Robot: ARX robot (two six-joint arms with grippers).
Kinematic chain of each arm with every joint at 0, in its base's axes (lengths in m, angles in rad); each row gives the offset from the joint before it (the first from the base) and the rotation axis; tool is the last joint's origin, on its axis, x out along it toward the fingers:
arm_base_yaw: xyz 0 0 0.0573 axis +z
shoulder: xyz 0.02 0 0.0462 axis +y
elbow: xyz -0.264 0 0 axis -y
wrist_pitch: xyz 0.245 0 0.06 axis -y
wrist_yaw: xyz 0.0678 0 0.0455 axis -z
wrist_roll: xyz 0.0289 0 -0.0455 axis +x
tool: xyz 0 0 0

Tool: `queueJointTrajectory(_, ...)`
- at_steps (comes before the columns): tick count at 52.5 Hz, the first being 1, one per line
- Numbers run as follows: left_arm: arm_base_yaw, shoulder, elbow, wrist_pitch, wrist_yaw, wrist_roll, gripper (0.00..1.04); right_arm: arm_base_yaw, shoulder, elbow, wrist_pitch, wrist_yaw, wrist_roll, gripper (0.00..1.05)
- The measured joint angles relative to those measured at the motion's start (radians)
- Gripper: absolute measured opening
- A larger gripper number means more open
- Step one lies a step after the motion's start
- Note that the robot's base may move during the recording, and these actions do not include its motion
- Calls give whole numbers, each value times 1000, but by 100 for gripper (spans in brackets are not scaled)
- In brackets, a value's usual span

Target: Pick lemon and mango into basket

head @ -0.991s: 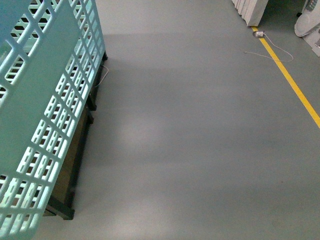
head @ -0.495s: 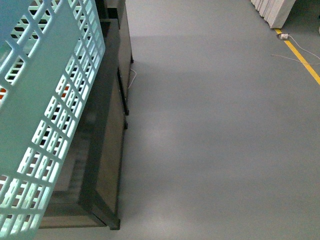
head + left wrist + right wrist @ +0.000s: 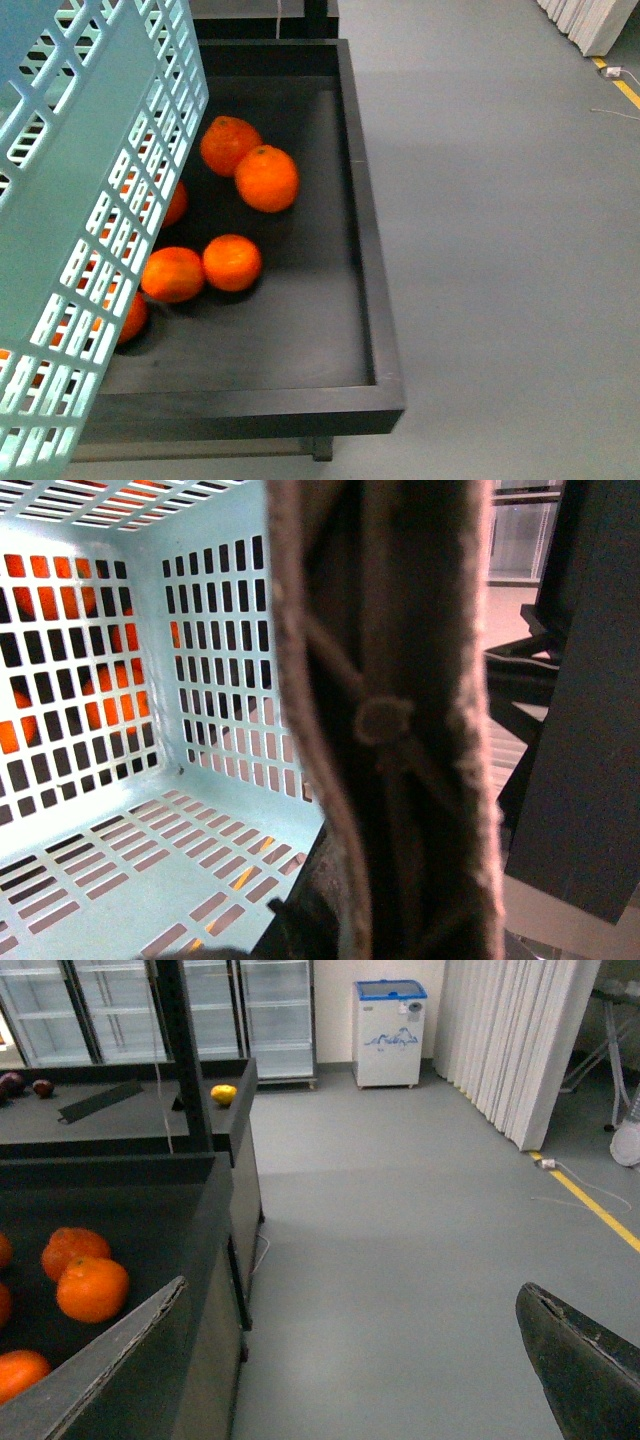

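The mint-teal basket (image 3: 90, 200) hangs tilted at the left of the front view, over the near black tray. In the left wrist view its slotted inside (image 3: 120, 830) holds no fruit, and its brown handle (image 3: 385, 680) fills the middle. My left gripper (image 3: 330, 915) is shut on that handle, its jaws mostly hidden behind it. My right gripper (image 3: 352, 1290) is open over bare floor with nothing between its fingers. A small yellow fruit (image 3: 223, 1093) lies on a farther black table; from here I cannot tell whether it is the lemon or the mango.
A black tray (image 3: 365, 250) holds several oranges (image 3: 266, 178), some seen through the basket's lattice. Grey floor (image 3: 500, 250) runs along its right side. Farther off are dark fruits (image 3: 42, 1087), glass-door fridges (image 3: 275, 1010), a small freezer (image 3: 390, 1030) and a yellow floor line (image 3: 590, 1205).
The front view has swung left: the tray of oranges has come into sight and the open floor has slid right. The basket keeps its place in the view.
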Motion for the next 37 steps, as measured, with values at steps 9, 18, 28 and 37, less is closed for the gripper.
queueJointTrajectory(9, 0, 0, 0, 0, 0, 0, 5, 0, 0, 0, 0, -3, 0, 96)
queueJointTrajectory(18, 0, 0, 0, 0, 0, 0, 5, 0, 0, 0, 0, -1, 0, 96)
queueJointTrajectory(28, 0, 0, 0, -1, 0, 0, 5, 0, 0, 0, 0, -2, 0, 96)
queueJointTrajectory(37, 0, 0, 0, -1, 0, 0, 5, 0, 0, 0, 0, -3, 0, 96)
